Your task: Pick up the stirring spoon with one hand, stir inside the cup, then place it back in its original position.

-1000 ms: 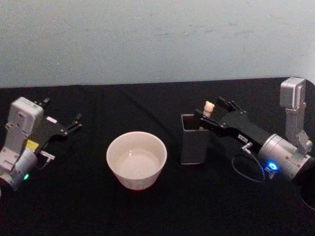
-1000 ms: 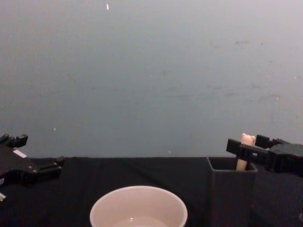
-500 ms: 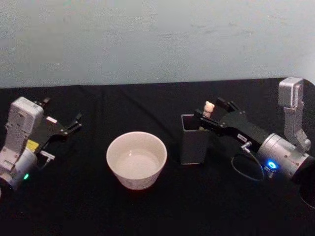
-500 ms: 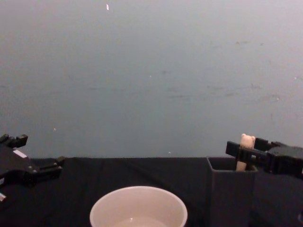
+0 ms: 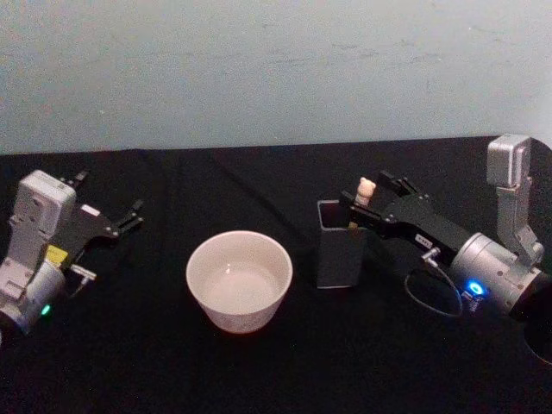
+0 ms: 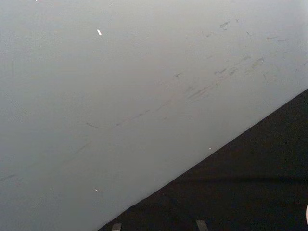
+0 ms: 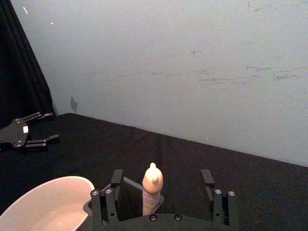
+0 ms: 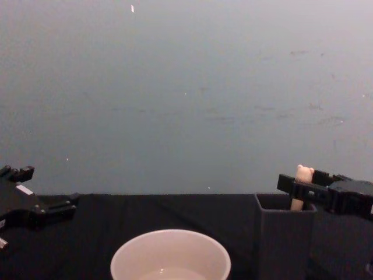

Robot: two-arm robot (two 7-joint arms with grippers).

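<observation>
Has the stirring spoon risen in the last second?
No. The stirring spoon pokes equally far above the holder box rim; right gripper open around it.

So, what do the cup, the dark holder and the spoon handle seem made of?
Cup: probably glazed ceramic, smooth cream sheen. Holder: likely matte plastic, flat dark grey walls. Spoon handle, between the open right gripper fingers: cream, matte; resin or ceramic, unclear.

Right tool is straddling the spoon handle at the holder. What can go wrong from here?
1. The right tool stands open around the stirring spoon's slim handle; closing high may catch only the bear head and slip.
2. The tall, narrow holder could tip if the lift drags sideways.
3. The cup sits close beside the holder; a low carry may clip its rim.
Left tool idles far left.
</observation>
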